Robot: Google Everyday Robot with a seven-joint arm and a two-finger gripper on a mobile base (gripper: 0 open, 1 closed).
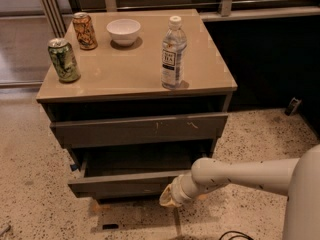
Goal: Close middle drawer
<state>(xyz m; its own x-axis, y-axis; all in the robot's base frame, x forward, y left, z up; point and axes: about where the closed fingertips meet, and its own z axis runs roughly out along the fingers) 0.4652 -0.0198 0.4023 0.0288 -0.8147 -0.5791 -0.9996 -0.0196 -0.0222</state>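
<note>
The middle drawer (120, 185) is a plain dark grey front below the taller scratched front (140, 129). It stands pulled out from the cabinet, and its dark inside shows from above. My gripper (170, 196) is at the end of the white arm that comes in from the right. It sits low against the drawer front, near that front's right end and lower edge. The lowest front is hidden under the open drawer.
The cabinet top (125, 69) holds a green can (63, 60), an orange can (84, 31), a white bowl (123, 31) and a water bottle (173, 53). The scratched top front also stands slightly out. Speckled floor (30, 184) surrounds the cabinet, and a dark wall is at the right.
</note>
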